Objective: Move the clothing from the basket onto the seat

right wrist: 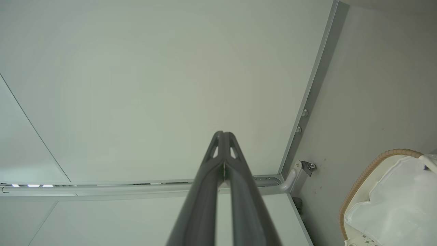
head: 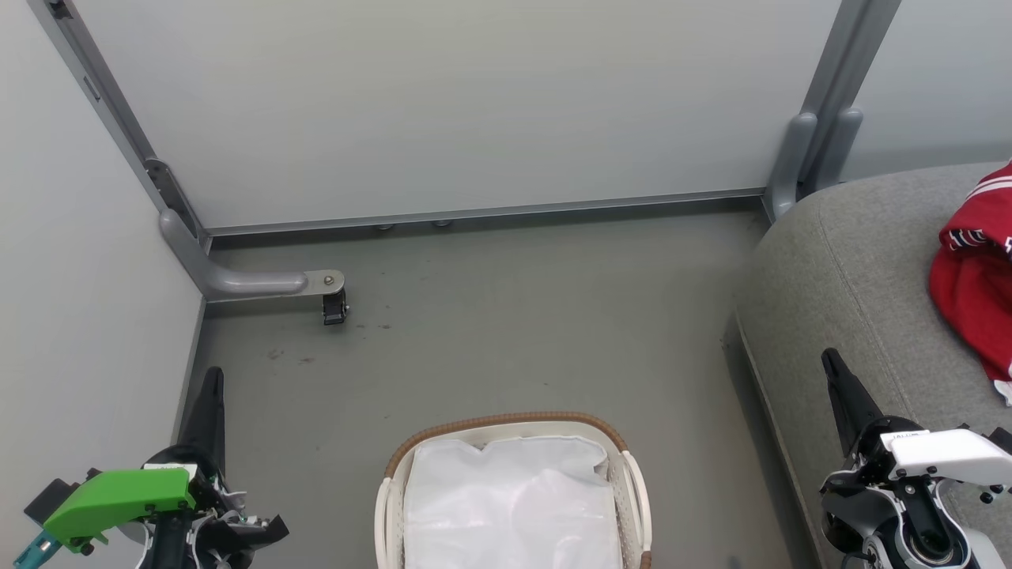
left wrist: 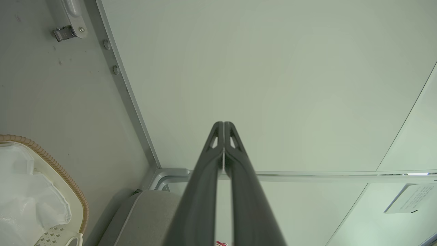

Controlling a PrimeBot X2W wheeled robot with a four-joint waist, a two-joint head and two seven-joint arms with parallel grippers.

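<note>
1. Two patches of writing, neither readable: black-and-white lettering on the red clothing (head: 976,292), and small print on a paper sheet (left wrist: 411,198).
2. Clothing lies heaped on the grey seat (head: 854,269), right of the basket (head: 506,421), whose white liner (head: 510,506) shows.
3. Left gripper (head: 212,379), left of the basket: fingers pressed together, empty.
4. Right gripper (head: 828,357), right of the basket at the seat's edge: pressed together, empty, apart from the clothing beyond it.

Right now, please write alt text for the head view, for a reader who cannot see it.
Red clothing lies on the grey seat at right; the basket at bottom centre shows its white liner. The left gripper and right gripper, shut and empty, point up at the lower corners.
</note>
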